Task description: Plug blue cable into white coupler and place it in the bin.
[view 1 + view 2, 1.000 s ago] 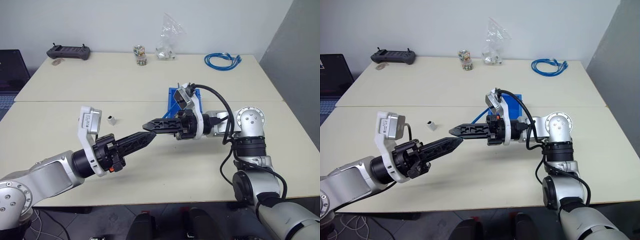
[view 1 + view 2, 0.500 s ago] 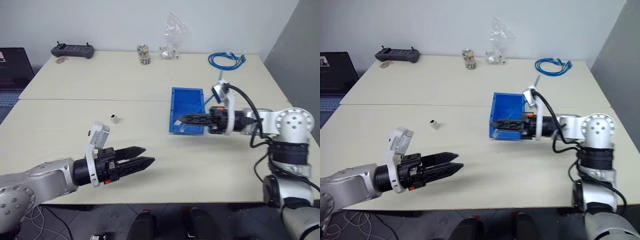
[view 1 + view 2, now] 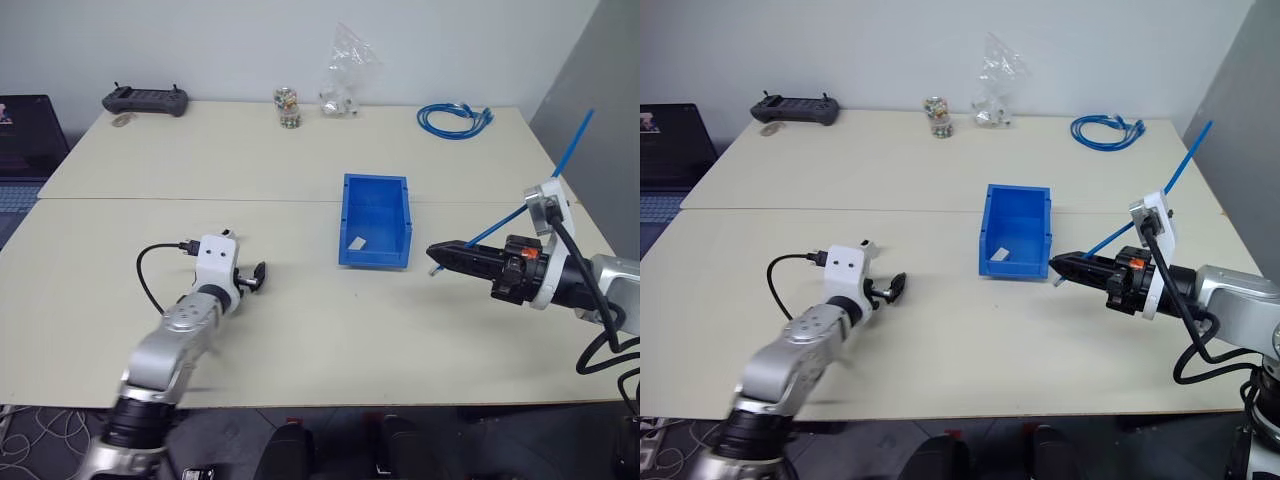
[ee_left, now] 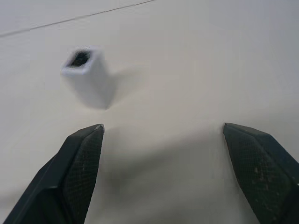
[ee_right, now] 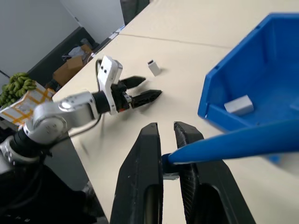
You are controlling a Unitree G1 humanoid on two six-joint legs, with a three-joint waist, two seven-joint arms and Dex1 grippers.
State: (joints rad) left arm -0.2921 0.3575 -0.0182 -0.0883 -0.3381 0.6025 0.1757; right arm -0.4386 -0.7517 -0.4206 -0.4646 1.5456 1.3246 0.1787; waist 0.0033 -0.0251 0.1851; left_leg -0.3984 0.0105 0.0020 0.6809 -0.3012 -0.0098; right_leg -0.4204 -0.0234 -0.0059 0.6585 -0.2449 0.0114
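**Cable pinched on the right, coupler alone on the bench**

Fingers of the right gripper [image 5: 167, 140] sit narrow, clamped on the plug end of the blue cable [image 3: 555, 168], whose free length rises up and away past the wrist. That gripper hovers over the bench [image 3: 300, 330] just right of the bin [image 3: 375, 221], pointing toward it. The bin holds a small pale piece [image 3: 356, 243]. The left gripper [image 4: 163, 140] is low over the bench with fingers spread wide, holding nothing; the white coupler [image 4: 86, 74] stands upright just ahead of them, socket up, apart from both fingertips. A coiled cable bundle [image 3: 452, 119] lies at the far edge.
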